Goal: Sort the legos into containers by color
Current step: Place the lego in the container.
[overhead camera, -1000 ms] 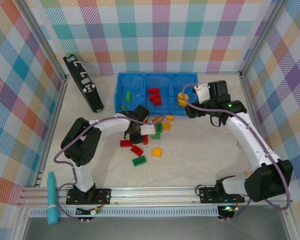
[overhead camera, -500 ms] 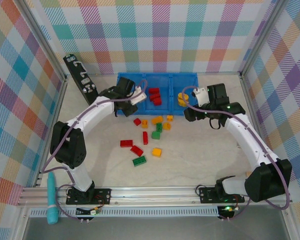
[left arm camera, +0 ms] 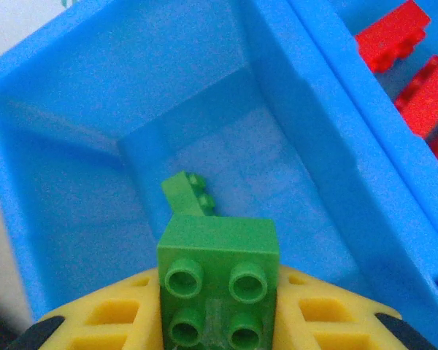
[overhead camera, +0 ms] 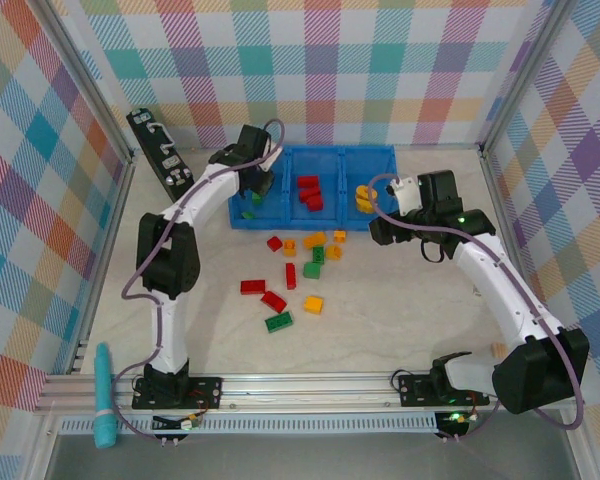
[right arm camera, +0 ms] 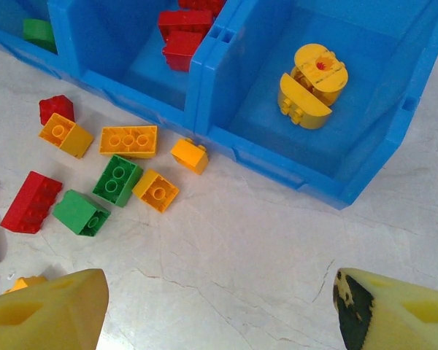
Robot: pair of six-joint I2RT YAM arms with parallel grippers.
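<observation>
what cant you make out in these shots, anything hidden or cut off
Top view: the left gripper covers part of the left compartment, so its bricks cannot be counted.
Left wrist view: the green brick hides where the fingers meet it, and the bottom edge cuts both off.
Right wrist view: the top edge cuts off the red bricks.
Top view: the black bar has white marks too small to read.

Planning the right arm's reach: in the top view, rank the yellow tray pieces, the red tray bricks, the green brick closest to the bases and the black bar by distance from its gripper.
From the right gripper:
1. Yellow pieces, right compartment.
2. Red bricks, middle compartment.
3. Green brick, loose, toward the bases.
4. Black bar, far left.
</observation>
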